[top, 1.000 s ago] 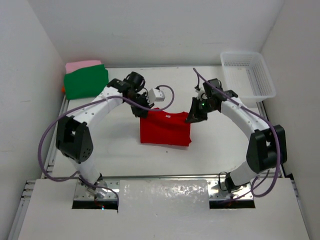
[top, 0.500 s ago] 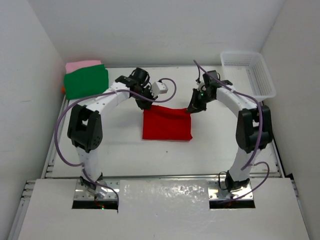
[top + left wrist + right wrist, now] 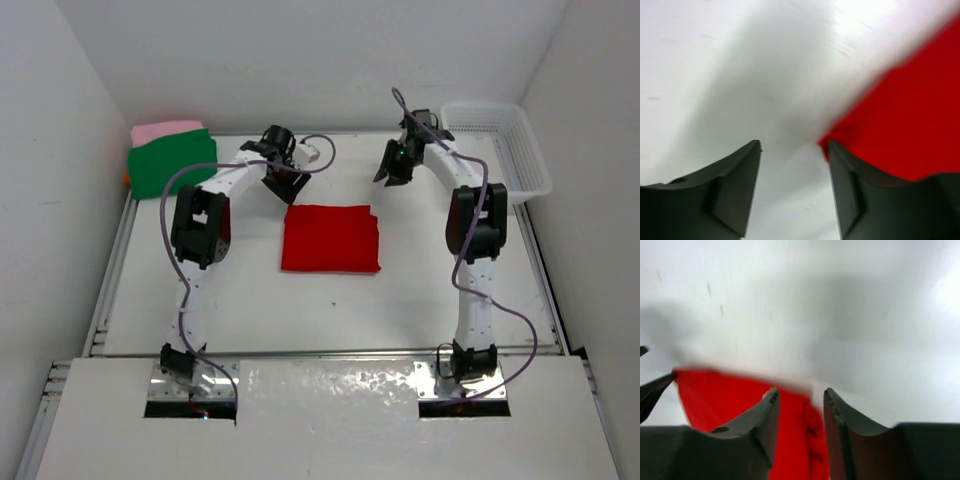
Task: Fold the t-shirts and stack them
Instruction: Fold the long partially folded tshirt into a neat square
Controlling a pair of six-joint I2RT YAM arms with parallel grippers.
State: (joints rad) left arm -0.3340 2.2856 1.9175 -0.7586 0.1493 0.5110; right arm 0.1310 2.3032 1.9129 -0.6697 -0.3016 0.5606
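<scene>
The red t-shirt lies folded mid-desk, so that step looks done. Left claw and right claw hang released, empty, just past its far corners. Next — grip it and carry it onto the green t-shirt, far-left corner.

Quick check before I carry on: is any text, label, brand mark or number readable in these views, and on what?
None: no word, label, brand or number can be read in any view.
The red t-shirt, green t-shirt, pink t-shirt and white basket look plain.
Both wrist views are blurred, so fine print there could not be made out.
</scene>
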